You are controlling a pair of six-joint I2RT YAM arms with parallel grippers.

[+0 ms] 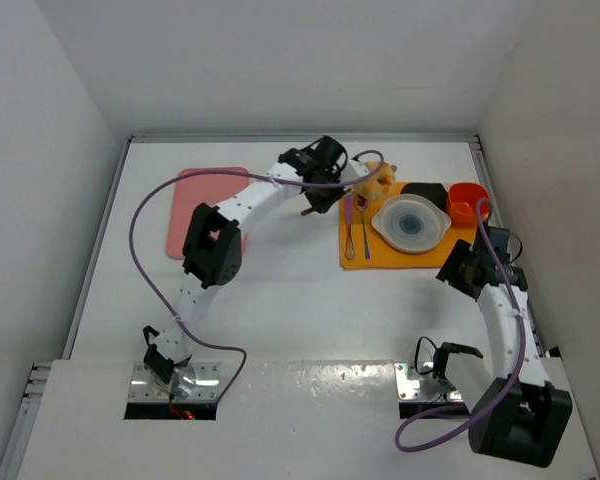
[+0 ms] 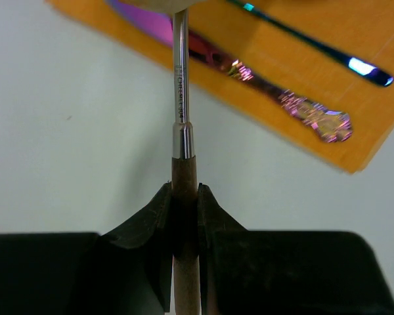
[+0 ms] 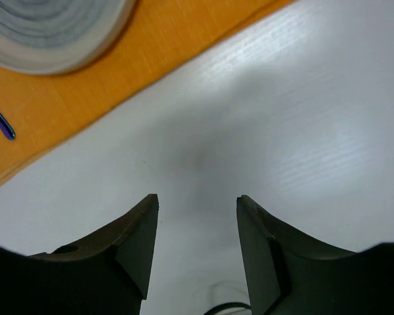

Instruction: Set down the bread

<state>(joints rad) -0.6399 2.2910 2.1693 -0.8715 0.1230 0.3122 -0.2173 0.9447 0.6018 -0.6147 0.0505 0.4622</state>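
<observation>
The bread (image 1: 373, 183) is a small golden, lumpy bun at the far left corner of the orange mat (image 1: 405, 255), just beyond the white plate (image 1: 412, 222) with a blue centre. My left gripper (image 1: 323, 195) (image 2: 184, 190) is shut on the wooden handle (image 2: 185, 262) of a tool. The tool's metal shaft (image 2: 180, 72) runs toward the bread. Its far end meets a pale tan edge (image 2: 154, 4) at the top of the left wrist view. My right gripper (image 1: 458, 268) (image 3: 197, 203) is open and empty over bare table by the mat's near right corner.
Two iridescent utensils (image 1: 356, 225) (image 2: 276, 95) lie on the mat's left side. A flat black piece (image 1: 425, 193) and a red cup (image 1: 467, 203) sit behind the plate. A pink board (image 1: 205, 205) lies at the far left. Walls close the table on three sides.
</observation>
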